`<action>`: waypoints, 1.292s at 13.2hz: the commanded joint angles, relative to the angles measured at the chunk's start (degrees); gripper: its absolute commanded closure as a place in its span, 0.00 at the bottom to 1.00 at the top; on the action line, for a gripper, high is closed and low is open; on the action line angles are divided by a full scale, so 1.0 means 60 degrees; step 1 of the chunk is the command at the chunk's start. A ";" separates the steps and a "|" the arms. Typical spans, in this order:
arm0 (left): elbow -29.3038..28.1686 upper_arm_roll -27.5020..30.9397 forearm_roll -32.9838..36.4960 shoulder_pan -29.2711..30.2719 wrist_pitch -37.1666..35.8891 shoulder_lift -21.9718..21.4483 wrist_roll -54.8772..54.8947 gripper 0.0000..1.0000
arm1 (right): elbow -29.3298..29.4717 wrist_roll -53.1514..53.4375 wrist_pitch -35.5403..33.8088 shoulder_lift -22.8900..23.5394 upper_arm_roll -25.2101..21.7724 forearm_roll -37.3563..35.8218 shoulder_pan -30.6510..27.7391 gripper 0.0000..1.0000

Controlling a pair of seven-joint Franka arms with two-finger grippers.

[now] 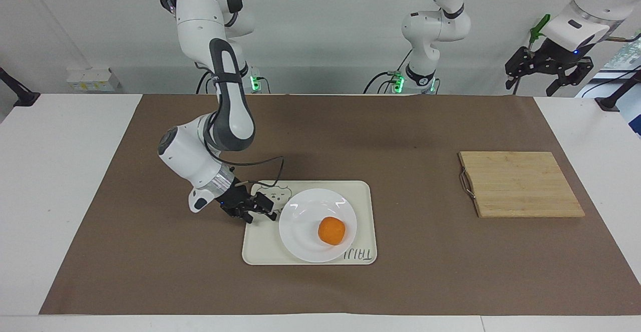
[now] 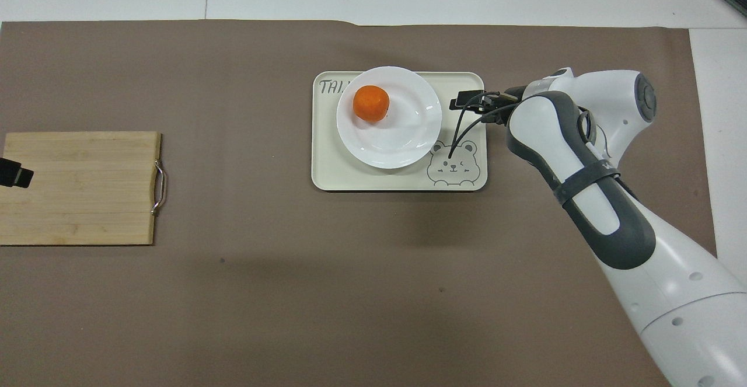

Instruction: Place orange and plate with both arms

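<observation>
The white plate (image 1: 305, 232) (image 2: 402, 136) lies flat on a cream tray (image 1: 260, 249) (image 2: 350, 177). The orange (image 1: 331, 230) (image 2: 370, 103) rests on the plate, off its centre. My right gripper (image 1: 260, 212) (image 2: 464, 104) stands open just above the tray's edge, beside the plate's rim on the side toward the right arm's end of the table. It is clear of the rim and holds nothing. My left gripper (image 1: 538, 79) (image 2: 11, 174) waits open and empty, raised high at the left arm's end of the table.
A wooden cutting board (image 1: 521, 184) (image 2: 79, 187) with a metal handle lies toward the left arm's end. A brown mat (image 1: 400, 282) covers the table. The right arm's black cable loops over the bear drawing (image 2: 452, 168) on the tray.
</observation>
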 commanded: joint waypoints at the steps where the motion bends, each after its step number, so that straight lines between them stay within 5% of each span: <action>1: -0.0247 -0.0076 0.0165 0.0076 -0.0011 -0.0234 -0.0093 0.00 | 0.0048 0.1069 0.0074 -0.0491 -0.0314 -0.2191 -0.0108 0.00; 3: -0.0247 -0.0090 0.0165 0.0061 -0.0011 -0.0234 -0.0093 0.00 | 0.0019 0.1218 -0.0203 -0.0974 -0.0505 -0.3439 -0.0226 0.00; 8: -0.0247 -0.0090 0.0165 0.0076 -0.0011 -0.0234 -0.0093 0.00 | 0.0063 0.1233 -0.3187 -0.2409 -0.0931 -0.5683 -0.0241 0.00; 17: -0.0247 -0.0076 0.0165 0.0076 -0.0011 -0.0234 -0.0093 0.00 | 0.0441 0.3297 -0.7249 -0.4711 -0.1092 -0.6037 -0.0211 0.00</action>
